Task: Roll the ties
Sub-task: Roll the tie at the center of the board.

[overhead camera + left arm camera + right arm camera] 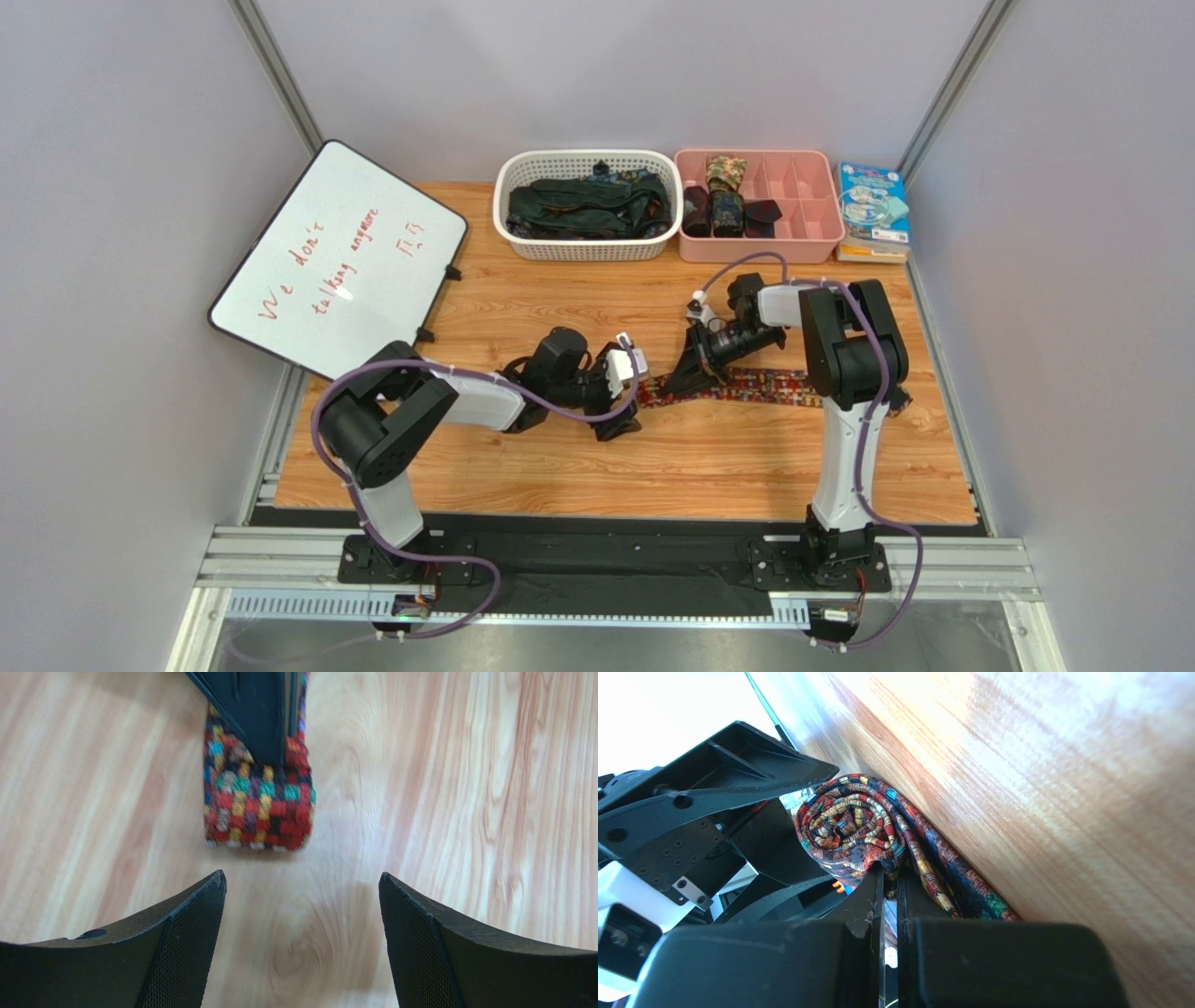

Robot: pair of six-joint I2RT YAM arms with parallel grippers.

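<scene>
- Wooden bench (pixel 463 476) is carrying a white basket (pixel 589 249) of dark ties (pixel 582 207) and a pink tray (pixel 807 210) holding rolled ties (pixel 723 196) along its far edge, with booklets (pixel 873 207) at the far right corner.
- Over the far left corner a whiteboard (pixel 337 259) is leaning.
- At mid-bench the patterned tie (pixel 758 385) is lying flat toward the right edge, its left end sitting coiled in a partial roll (pixel 850 826).
- From the right, the right gripper (pixel 889 878) is angling down onto that roll, fingers clenching its fabric.
- Facing it, the left gripper (pixel 302 882) is hovering low just beside the roll, fingers spread wide, grasping nothing.
- Both arms are bending inward toward mid-bench.
</scene>
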